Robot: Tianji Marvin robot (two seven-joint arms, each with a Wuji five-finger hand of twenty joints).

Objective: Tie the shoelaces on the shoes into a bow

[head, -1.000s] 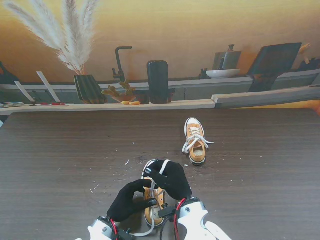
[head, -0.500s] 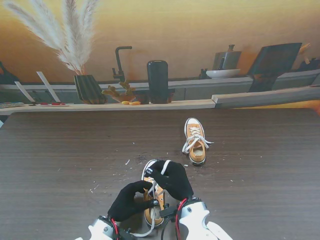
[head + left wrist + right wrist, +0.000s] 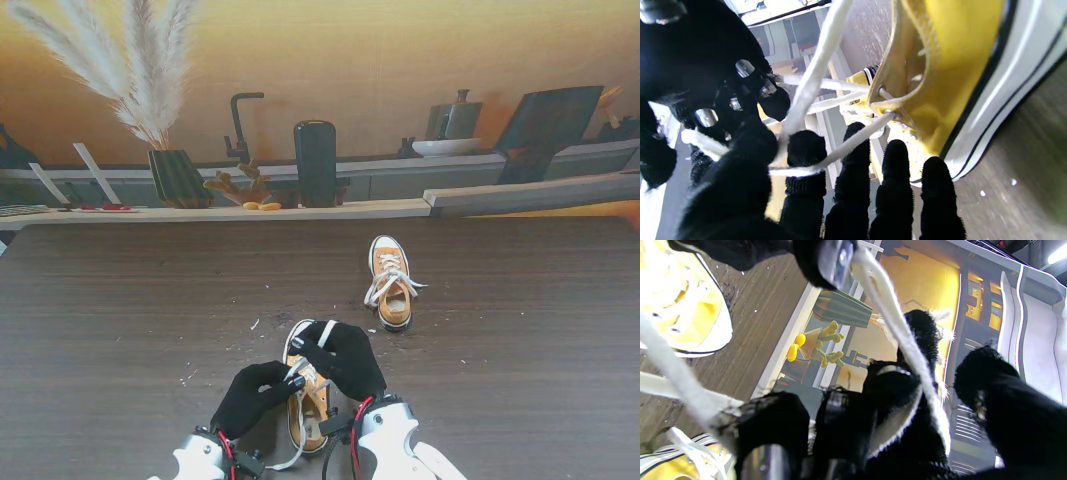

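The near orange shoe (image 3: 314,398) lies close to me, half hidden under both black-gloved hands. My left hand (image 3: 252,398) is at its left side, thumb and forefinger pinched on a white shoelace (image 3: 813,76) that runs taut from the eyelets of the shoe (image 3: 940,66). My right hand (image 3: 345,360) covers the toe end, with another lace strand (image 3: 903,333) running across its closed fingers (image 3: 893,390). A loose lace end trails off the heel (image 3: 285,464). The far orange shoe (image 3: 392,285) stands farther off to the right, its laces bunched on top.
White crumbs (image 3: 254,324) dot the dark wood table (image 3: 120,300). Along the back ledge stand a vase of pampas grass (image 3: 178,178), a black tap (image 3: 240,125), a black cylinder (image 3: 315,163) and small yellow items (image 3: 262,205).
My left hand has shifted slightly left, its thumb closing on the forefinger, baring more of the near shoe's tongue. The right hand has barely shifted.
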